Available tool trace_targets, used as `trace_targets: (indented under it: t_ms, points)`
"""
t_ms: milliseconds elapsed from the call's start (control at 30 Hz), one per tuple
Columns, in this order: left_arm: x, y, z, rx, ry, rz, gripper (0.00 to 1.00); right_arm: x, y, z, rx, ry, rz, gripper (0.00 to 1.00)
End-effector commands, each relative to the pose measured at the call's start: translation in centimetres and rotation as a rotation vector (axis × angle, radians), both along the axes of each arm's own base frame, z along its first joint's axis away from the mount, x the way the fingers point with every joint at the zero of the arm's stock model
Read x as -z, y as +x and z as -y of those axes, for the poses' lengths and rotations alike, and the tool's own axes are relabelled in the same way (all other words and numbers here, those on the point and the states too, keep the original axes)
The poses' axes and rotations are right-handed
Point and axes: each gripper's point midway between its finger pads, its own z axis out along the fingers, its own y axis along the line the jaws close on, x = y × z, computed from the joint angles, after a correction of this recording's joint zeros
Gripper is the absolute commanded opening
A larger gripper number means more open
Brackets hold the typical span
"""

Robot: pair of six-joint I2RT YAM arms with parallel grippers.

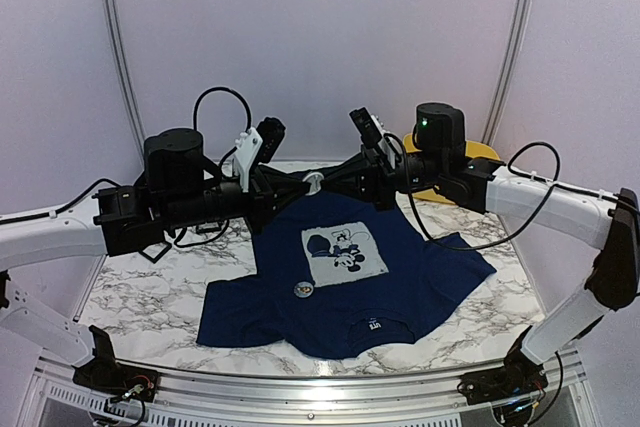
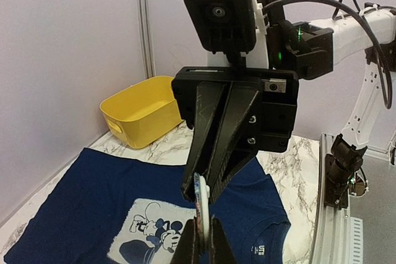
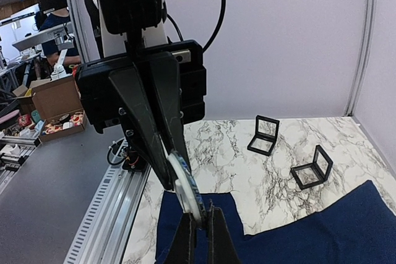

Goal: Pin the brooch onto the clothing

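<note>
Hanging between the two arms, the small round white brooch [image 1: 313, 182] with its white rim is pinched edge-on from both sides. The left gripper [image 2: 201, 242] and the right gripper [image 3: 199, 236] each have their fingers pressed together on its rim. It hovers at 12 o'clock from the pale grey square mouse print [image 1: 344, 254], clear of the navy blue T-shirt [image 1: 420, 277]. The shirt lies flat on the marble-patterned table [image 1: 150, 287], with its white neck label [image 1: 376, 326] at 6 o'clock. A second small round disc [image 1: 303, 289] rests on the shirt at 7 o'clock from the print. The brooch looks light, rigid and slick-faced, so the rim seems the safest hold. The soft cloth will probably bunch and lift under the pin unless held down.
</note>
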Motion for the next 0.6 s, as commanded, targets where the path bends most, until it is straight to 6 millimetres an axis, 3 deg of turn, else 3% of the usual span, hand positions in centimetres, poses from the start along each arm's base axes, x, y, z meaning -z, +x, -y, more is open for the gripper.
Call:
trace_targets:
  t_ms: [0, 67, 133, 200, 567]
  points:
    - [-1.9, -0.5, 0.4, 0.033, -0.040, 0.029, 0.00, -3.2, -0.7, 0.2, -0.011, 0.055, 0.078, 0.00]
    - [-1.9, -0.5, 0.4, 0.034, -0.039, 0.034, 0.00, -3.2, -0.6, 0.2, -0.006, 0.055, 0.071, 0.02]
    - [-2.0, -0.5, 0.4, 0.035, -0.039, 0.037, 0.00, -3.0, -0.6, 0.1, -0.013, 0.054, 0.059, 0.20]
    - [-2.0, -0.6, 0.5, 0.042, -0.040, 0.039, 0.00, -2.8, -0.6, -0.1, -0.020, 0.055, 0.037, 0.29]
    - [-2.4, -1.0, 0.6, 0.066, -0.048, 0.048, 0.00, -2.2, -0.9, -0.8, -0.034, 0.063, 0.019, 0.31]
